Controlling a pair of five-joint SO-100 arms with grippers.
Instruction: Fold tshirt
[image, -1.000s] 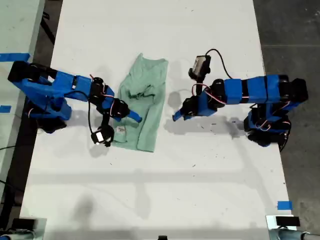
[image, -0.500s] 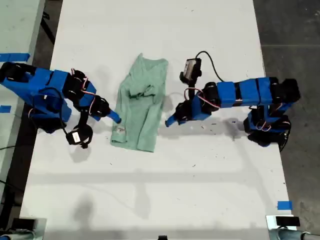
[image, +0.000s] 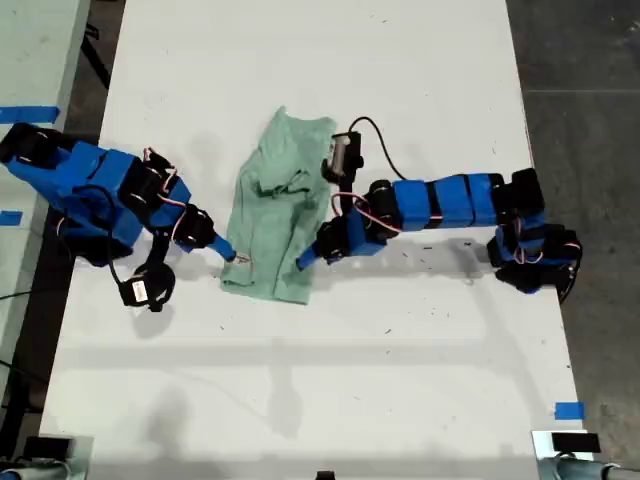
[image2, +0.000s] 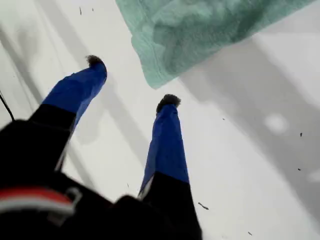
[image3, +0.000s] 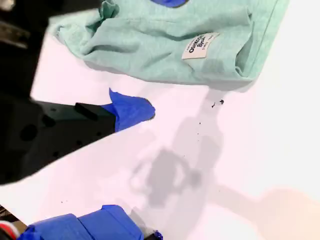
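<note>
1. The tshirt (image: 285, 215) is lying flat near the middle of the white table (image: 400, 380), doubled lengthwise into a narrow strip that is running from the far side towards the near side of the exterior view. A bunched, wrinkled patch is showing in its upper half.
2. A small white label (image3: 200, 45) is sitting on the cloth at the near corner on the exterior view's left, with printed wording too small to read with confidence.
3. My first gripper (image2: 131, 80) is reaching in from the exterior view's right, towards the strip's near corner on that side. Its jaws are standing apart with nothing between them. The hemmed corner of the cloth is lying just ahead of the two dark fingertips (image2: 169, 100). Whether either tip is touching the cloth cannot be told.
4. My second gripper (image3: 150, 172) is coming in from the exterior view's left, just beside the labelled corner. Its jaws are spread wide and holding nothing, with the labelled edge of the cloth and some bare table showing between them.
5. Both arms are standing on the table, at its opposite sides in the exterior view.
6. A piece of blue tape (image: 568, 410) is sticking to the table edge at the exterior view's lower right, well apart from the cloth.
</note>
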